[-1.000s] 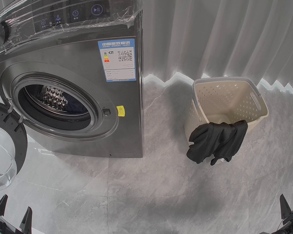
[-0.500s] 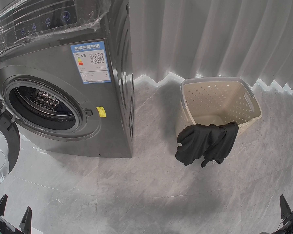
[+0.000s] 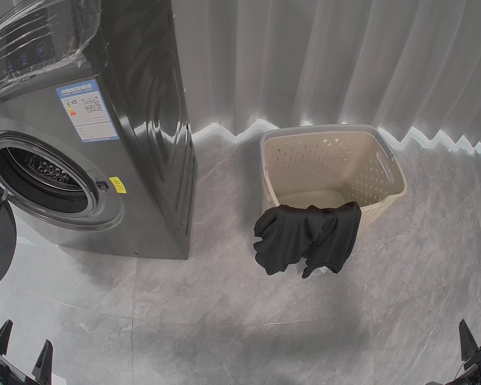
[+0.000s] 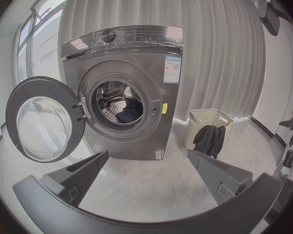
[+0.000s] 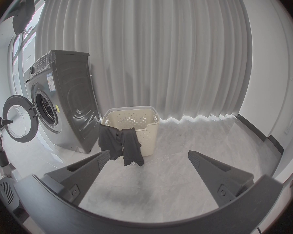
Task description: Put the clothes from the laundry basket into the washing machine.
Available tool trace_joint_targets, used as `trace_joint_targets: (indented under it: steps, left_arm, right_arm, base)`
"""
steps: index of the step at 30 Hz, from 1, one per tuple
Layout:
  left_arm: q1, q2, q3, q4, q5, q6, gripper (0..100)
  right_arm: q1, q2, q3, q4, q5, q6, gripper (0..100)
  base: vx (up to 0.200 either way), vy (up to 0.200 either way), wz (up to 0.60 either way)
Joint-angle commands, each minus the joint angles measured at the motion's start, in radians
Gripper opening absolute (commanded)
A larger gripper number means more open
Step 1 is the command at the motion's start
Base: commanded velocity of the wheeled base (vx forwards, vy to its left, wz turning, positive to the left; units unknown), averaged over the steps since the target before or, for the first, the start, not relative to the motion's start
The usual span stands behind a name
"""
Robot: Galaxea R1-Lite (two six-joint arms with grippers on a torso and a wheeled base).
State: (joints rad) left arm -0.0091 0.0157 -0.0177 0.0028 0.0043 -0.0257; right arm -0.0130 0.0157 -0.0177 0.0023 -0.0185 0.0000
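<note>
**Step in hand:** approach to the pick; nothing is held. By judgement the task is part done.

**Garment** point(image 3: 304, 236): black, draped over the near rim of the basket point(image 3: 332, 130), most of it hanging down the outer wall toward the floor point(image 3: 240, 316). No more clothes can be seen inside the basket.

**Washer** point(image 3: 91, 161): stands beside the basket, apart from it. Door point(image 4: 44, 119) swung wide open. Something dark, probably cloth point(image 4: 127, 114), lies in the drum, though it is too small in the left wrist view to be sure.

**Left gripper** point(image 3: 25, 335): low at the near edge of the head view, well short of the washer, fingers spread wide and holding nothing.

**Right gripper** point(image 3: 478, 316): low at the near edge on the other side, well apart from the basket, jaws likewise parted and bare. In its wrist view it faces the basket, with the garment ahead between the fingers.

**Next move calls for:** closing the gap to the basket, then taking a bunched fold at the rim. The cloth needs lifting high enough to clear the rim and not trail on the floor. It then goes across to the open drum.
</note>
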Motion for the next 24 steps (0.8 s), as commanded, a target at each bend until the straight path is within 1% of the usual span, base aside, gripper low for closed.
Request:
trace_joint_targets:
  steps: [1,4,12,24]
  left_arm:
    - [0.000,-0.016,0.018,0.000,0.000,0.000,100]
    - [0.000,-0.016,0.018,0.000,0.000,-0.005,100]
    - [0.000,-0.016,0.018,0.000,0.000,-0.003,100]
    - [-0.002,-0.016,0.018,0.000,0.000,-0.005,100]
  right_arm:
    - [-0.001,-0.014,0.018,0.001,0.000,0.000,100]
    - [-0.001,-0.016,0.018,0.001,0.000,0.000,100]
    - [-0.001,-0.016,0.018,0.001,0.000,0.000,100]
    - [-0.002,-0.013,0.018,0.001,0.000,0.000,100]
  base:
    - [0.000,-0.200,0.00]
    - [0.000,-0.200,0.00]
    - [0.000,-0.200,0.00]
    - [0.000,0.000,0.00]
